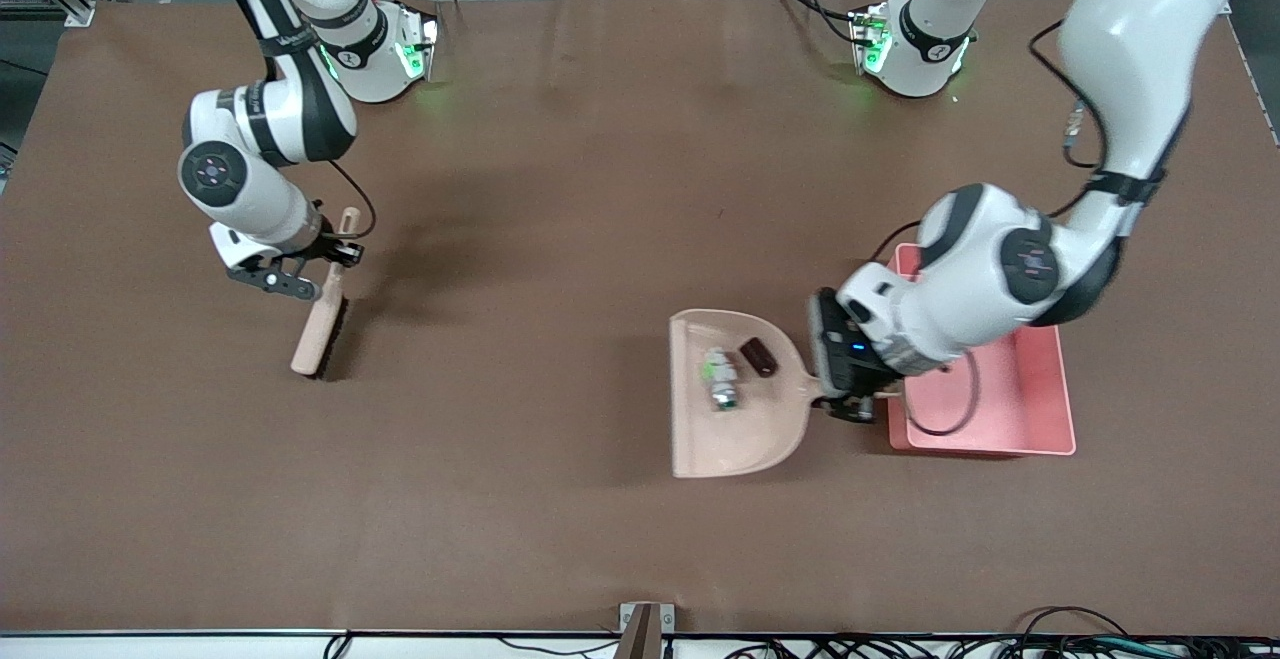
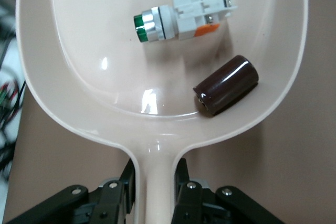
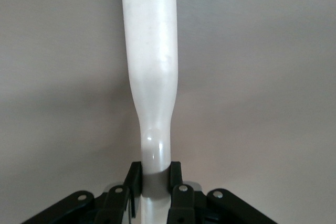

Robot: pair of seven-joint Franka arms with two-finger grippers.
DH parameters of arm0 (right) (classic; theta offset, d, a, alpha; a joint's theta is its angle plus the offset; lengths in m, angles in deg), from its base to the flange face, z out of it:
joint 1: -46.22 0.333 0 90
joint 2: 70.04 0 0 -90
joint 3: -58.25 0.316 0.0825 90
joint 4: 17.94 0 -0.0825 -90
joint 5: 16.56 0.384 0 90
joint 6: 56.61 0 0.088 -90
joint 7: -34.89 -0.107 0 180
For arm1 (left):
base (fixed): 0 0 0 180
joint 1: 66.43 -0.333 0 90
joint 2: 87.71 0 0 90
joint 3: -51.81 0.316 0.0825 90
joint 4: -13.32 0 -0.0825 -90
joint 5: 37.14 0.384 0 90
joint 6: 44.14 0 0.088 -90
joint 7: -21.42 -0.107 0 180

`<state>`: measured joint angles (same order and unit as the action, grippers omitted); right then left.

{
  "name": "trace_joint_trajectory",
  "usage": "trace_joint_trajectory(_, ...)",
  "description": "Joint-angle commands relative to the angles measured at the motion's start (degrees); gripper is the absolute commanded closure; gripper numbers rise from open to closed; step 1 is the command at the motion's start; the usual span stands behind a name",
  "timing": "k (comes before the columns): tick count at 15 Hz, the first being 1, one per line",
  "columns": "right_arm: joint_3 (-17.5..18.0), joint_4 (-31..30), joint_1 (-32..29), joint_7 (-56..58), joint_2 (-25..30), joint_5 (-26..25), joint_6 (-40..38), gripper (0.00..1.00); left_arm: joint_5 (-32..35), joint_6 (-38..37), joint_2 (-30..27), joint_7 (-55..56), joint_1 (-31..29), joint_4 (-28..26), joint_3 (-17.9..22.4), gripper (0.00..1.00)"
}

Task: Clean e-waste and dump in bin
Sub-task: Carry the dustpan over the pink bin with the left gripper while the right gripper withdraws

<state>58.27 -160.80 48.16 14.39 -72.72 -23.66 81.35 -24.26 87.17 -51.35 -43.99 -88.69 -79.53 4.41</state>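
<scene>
Left gripper (image 1: 852, 401), fingers (image 2: 124, 195) clamped on the handle of the dustpan (image 1: 745, 439); the handle runs between the two pads in the left wrist view, and the gripper sits at the bin-side end of the pan. The dustpan is held above the table (image 1: 560, 239), toward the left arm's end, with its open mouth facing the right arm's end.

E-waste, both parts inside the dustpan: white part (image 1: 718, 377), with a green end and an orange patch, lying on its side on the pan floor; dark cylinder (image 1: 758, 356), also on its side, just beside the white part and apart from it, near the pan's curved wall at the handle end. In the left wrist view the white part (image 2: 184, 15) and dark cylinder (image 2: 227, 85) are seen clearly separated.

Bin (image 1: 1040, 409), pink tray on the table just beside the dustpan's handle, toward the left arm's end; the left arm's wrist overhangs much of it.

Right gripper (image 1: 330, 264), fingers (image 3: 176, 182) closed on the handle of the brush (image 1: 318, 334). The brush is near the right arm's end of the table, well apart from the dustpan, bristles held above the surface.
</scene>
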Motion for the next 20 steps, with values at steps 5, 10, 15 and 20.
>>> trace_joint_trajectory(5, 1.21, -9.19, -7.47, 11.89, 3.21, -0.81, 7.49, 1.00, -0.49, -14.93, -1.02, -4.72, -17.27, 5.39, -7.09, 0.99)
trace_joint_trajectory(10, 1.30, -9.54, -6.50, 11.63, 3.03, -0.46, 8.29, 1.00, -0.49, -19.51, -1.02, -9.80, -24.39, 7.86, -6.65, 0.98)
trace_joint_trajectory(15, 1.21, -9.28, -6.59, 11.89, 3.12, -0.55, 8.12, 0.81, -0.32, -20.56, -3.22, -15.34, -25.63, 7.77, -1.57, 0.99)
trace_joint_trajectory(20, 1.04, -8.49, -9.30, 15.30, 3.12, -0.81, 8.38, 0.79, 2.65, -20.48, -4.36, -24.22, -24.58, 5.32, 6.70, 0.99)
